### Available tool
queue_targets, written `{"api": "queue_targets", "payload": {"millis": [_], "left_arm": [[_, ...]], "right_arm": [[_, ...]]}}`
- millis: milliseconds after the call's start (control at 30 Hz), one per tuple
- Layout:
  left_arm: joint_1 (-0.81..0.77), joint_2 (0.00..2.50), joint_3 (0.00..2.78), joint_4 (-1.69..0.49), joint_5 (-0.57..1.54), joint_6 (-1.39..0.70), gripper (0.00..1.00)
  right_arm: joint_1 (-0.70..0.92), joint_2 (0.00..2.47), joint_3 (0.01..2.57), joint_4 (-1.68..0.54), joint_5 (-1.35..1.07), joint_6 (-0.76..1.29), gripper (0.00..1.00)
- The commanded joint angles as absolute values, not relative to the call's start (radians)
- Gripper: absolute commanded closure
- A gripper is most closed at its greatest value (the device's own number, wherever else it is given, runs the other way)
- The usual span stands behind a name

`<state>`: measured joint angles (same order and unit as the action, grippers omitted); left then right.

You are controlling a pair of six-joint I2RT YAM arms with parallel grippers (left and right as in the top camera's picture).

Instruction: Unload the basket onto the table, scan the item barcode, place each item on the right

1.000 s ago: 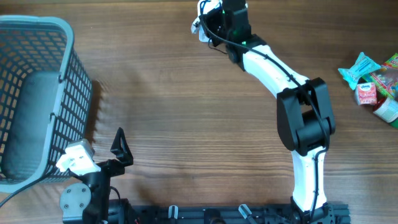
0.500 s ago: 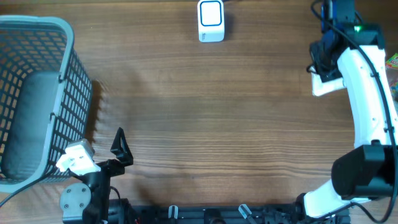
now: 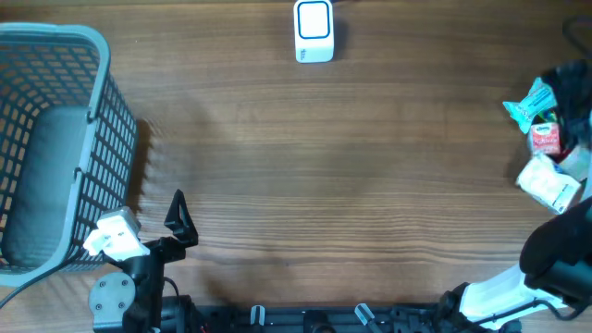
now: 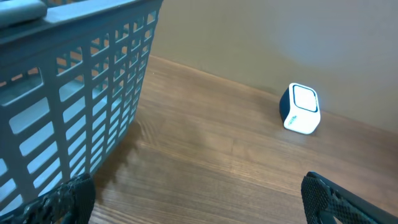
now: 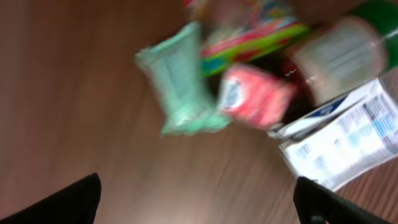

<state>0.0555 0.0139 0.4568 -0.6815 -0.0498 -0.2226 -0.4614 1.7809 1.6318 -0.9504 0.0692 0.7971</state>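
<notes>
The white and blue scanner stands at the table's far edge in the middle, and shows small at the right in the left wrist view. The items lie in a pile at the right edge: a teal packet, a red carton, a white printed pack and a green and white tub. My right gripper hovers open just short of that pile, nothing between its fingers; this view is blurred. My left gripper rests open and empty at the front left.
A grey plastic basket stands at the left, close beside my left gripper. A colourful packet lies behind the red carton. The right arm's dark gripper covers part of the pile from above.
My right arm has swung from the scanner at the far middle across to the right edge over the items, and its jaws have opened. The left arm has not moved.
</notes>
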Motion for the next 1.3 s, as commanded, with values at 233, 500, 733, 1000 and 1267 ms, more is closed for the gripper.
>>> {"api": "queue_targets", "payload": {"millis": [233, 500, 733, 1000, 1267], "left_arm": [[0.063, 0.009, 0.452, -0.678, -0.034, -0.225, 0.0], [0.063, 0.009, 0.452, -0.678, -0.034, -0.225, 0.0], [0.063, 0.009, 0.452, -0.678, -0.034, -0.225, 0.0], [0.063, 0.009, 0.452, -0.678, -0.034, -0.225, 0.0], [0.063, 0.009, 0.452, -0.678, -0.034, -0.225, 0.0]], "right_arm": [[-0.271, 1.149, 1.775, -1.044, -0.211, 0.722, 0.0], [-0.273, 0.87, 1.774, -1.155, -0.059, 0.793, 0.0], [-0.195, 0.698, 1.542, -0.909, 0.025, 0.311, 0.0], [-0.114, 0.123, 0.582, -0.035, -0.054, 0.236, 0.0], [-0.114, 0.003, 0.137, 0.216, -0.003, 0.243, 0.0]]}}
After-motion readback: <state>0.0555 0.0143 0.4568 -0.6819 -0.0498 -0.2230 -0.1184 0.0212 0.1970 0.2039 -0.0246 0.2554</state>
